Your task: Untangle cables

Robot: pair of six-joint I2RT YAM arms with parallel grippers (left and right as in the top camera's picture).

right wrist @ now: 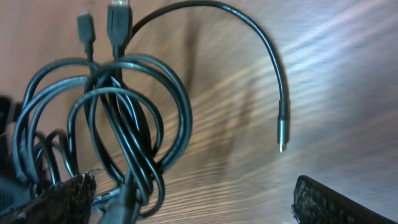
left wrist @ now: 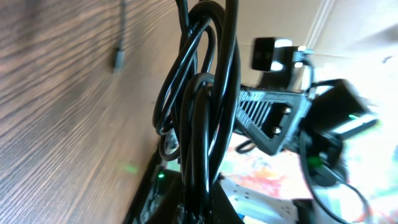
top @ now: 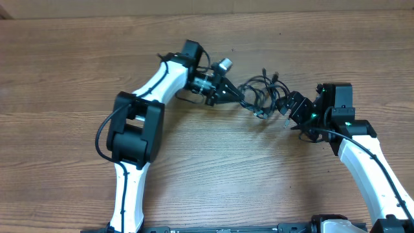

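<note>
cables (top: 262, 96) bunched mid-bench (top: 213, 175), between two arms; bundle's long axis runs left to right. left gripper (top: 234, 94) clamped shut on bundle's left end. right gripper (top: 289, 110) spread wide at bundle's right end, nothing pinched. loops crowd one pad (right wrist: 62, 193); free plug end (right wrist: 282, 134) lies apart, toward other pad. right arm nearer that end.

The thin black cables (top: 262, 96) form a tangled bunch of overlapping loops at mid-table (top: 226, 181), plug ends poking out.
</note>
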